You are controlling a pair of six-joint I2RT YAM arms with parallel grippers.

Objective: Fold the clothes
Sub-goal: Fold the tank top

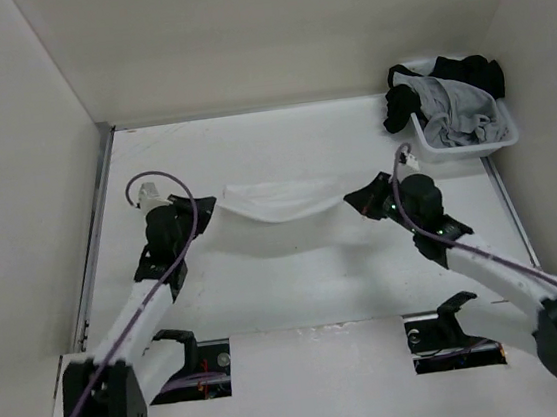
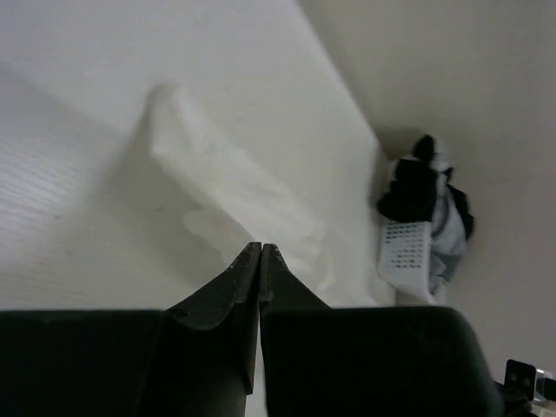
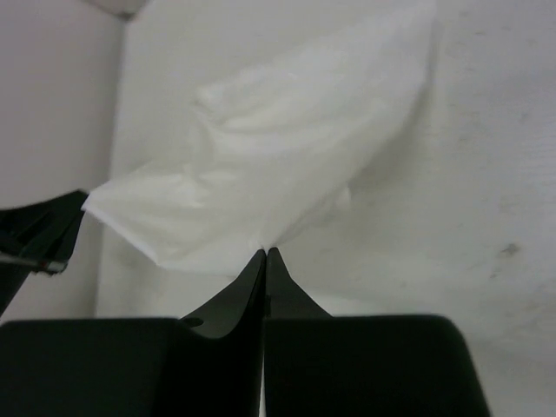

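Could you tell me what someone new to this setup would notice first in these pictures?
The eye goes first to the thin white top, which hangs in a sagging band over the middle of the table. The left gripper and the right gripper are each pinched shut on one end of it. Next comes the white basket in the far right corner, heaped with a grey garment and black garments.

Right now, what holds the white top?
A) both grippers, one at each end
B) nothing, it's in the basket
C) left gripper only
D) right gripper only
A: the left gripper and the right gripper are each shut on one end of the white top, which sags between them.
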